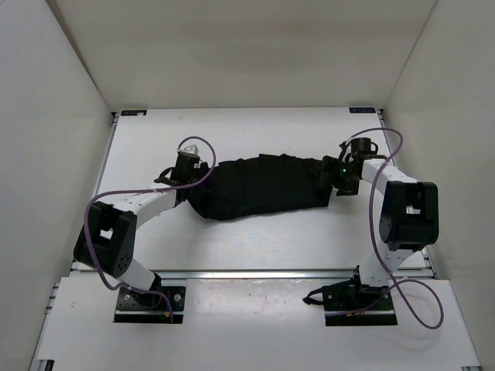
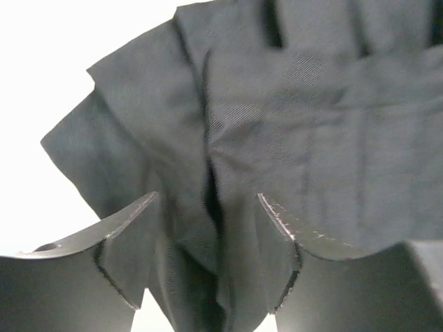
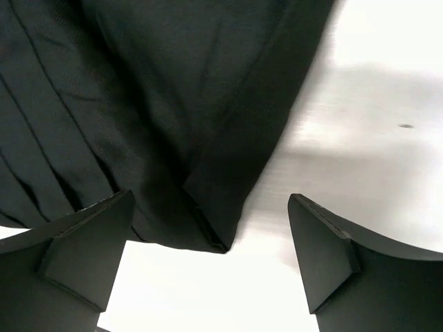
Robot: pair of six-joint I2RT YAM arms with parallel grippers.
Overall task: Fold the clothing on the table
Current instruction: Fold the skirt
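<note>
Though agape, both tools (image 2: 208,200) (image 3: 211,200) at clothing (image 1: 263,185)

The black pleated clothing (image 1: 263,187) lies folded into a long rumpled band across the middle of the white worktop (image 1: 255,243), running between the left and right hands.

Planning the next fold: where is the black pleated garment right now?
Top view: the black pleated fabric garment lies across the white tabletop's middle, between the left hand and right hand.
</note>
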